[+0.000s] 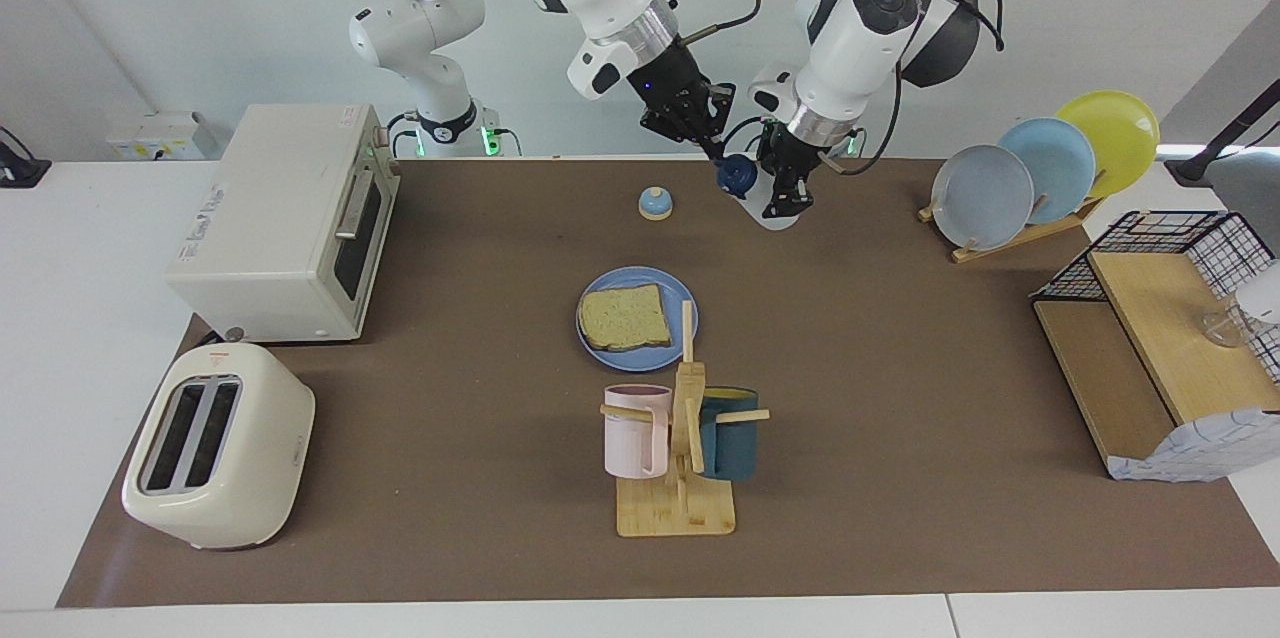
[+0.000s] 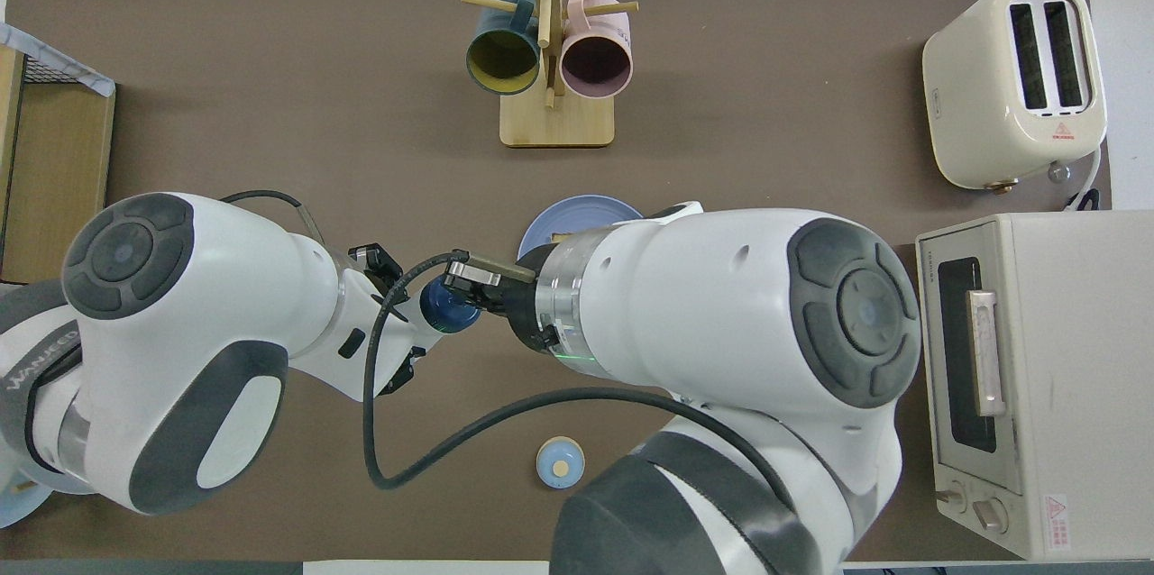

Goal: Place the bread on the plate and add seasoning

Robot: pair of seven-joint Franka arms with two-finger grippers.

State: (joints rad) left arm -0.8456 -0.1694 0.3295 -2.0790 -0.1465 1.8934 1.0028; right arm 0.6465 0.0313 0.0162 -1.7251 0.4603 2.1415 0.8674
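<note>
Seasoning bottle (image 1: 768, 203) tilts in the closed left pincer (image 1: 783, 201), its navy cap (image 1: 733, 175) next to the closed right pincer (image 1: 722, 158), both clear of the bread (image 1: 624, 318).

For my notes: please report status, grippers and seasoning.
Left gripper shut on seasoning bottle. Right gripper shut next to its cap. Bread on plate. Nothing blocking.

The bread (image 1: 624, 317) is lying on the plate (image 1: 683, 307) at frame centre, the mug rack (image 1: 677, 503) sitting just below, the bell (image 1: 655, 203) above.
</note>
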